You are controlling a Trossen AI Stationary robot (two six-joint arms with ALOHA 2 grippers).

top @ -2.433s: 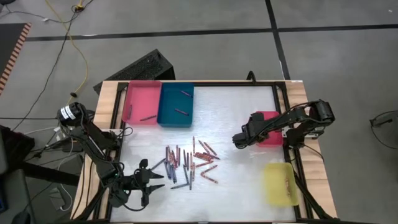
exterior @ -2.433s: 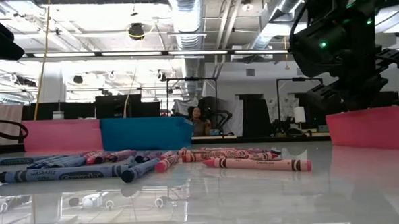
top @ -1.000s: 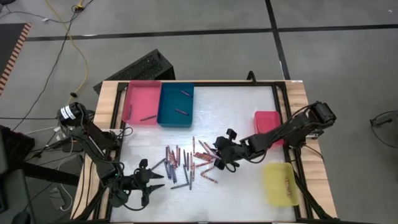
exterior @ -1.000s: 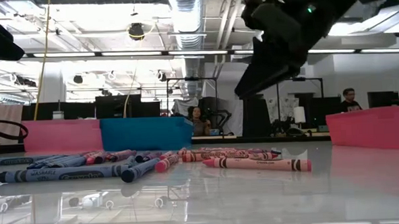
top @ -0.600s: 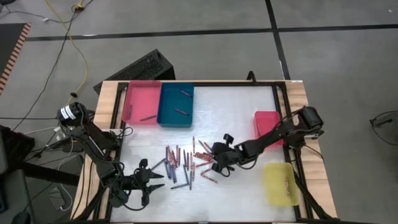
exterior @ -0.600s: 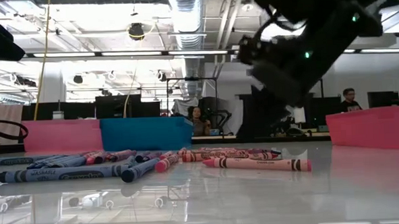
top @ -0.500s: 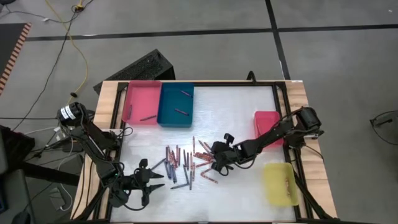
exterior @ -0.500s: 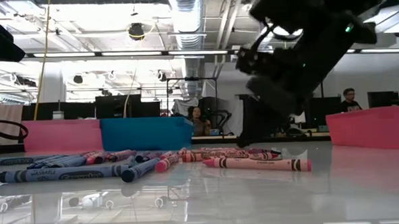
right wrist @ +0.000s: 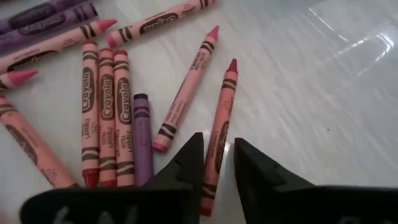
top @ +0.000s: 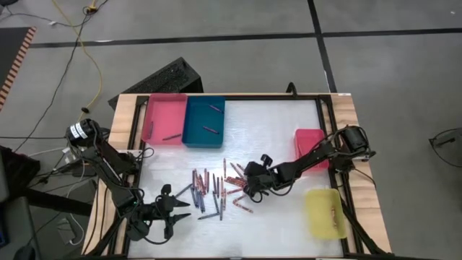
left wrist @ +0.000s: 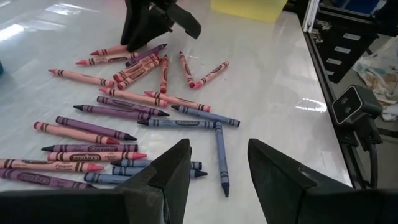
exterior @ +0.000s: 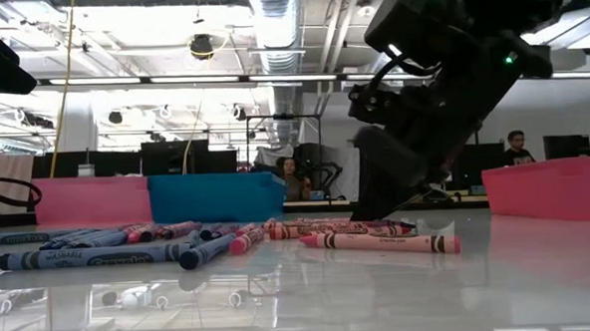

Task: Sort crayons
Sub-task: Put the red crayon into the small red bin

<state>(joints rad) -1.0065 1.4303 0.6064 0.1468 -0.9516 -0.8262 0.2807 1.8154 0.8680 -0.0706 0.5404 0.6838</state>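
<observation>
Right gripper (right wrist: 214, 163) down at the crayon pile's right edge – fingers narrowly parted, straddling one red crayon (right wrist: 219, 135) lying on the white table (top: 281, 130). Left gripper (top: 175, 209) idles open, nearby. Four trays; crayons too many to count.

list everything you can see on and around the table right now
crayons: a few dozen, red, pink, purple and blue, scattered mid-table
pink tray: one, far left corner, two crayons inside
blue tray: one, beside the pink tray, two crayons inside
red tray: one, right edge
yellow tray: one, near right corner, a crayon inside
table: one, white top, wood rim
cable: one, yellow, on the floor beyond the left side
left claw: open, waiting at the near left edge
right claw: fingers down either side of a red crayon at the pile's right edge
</observation>
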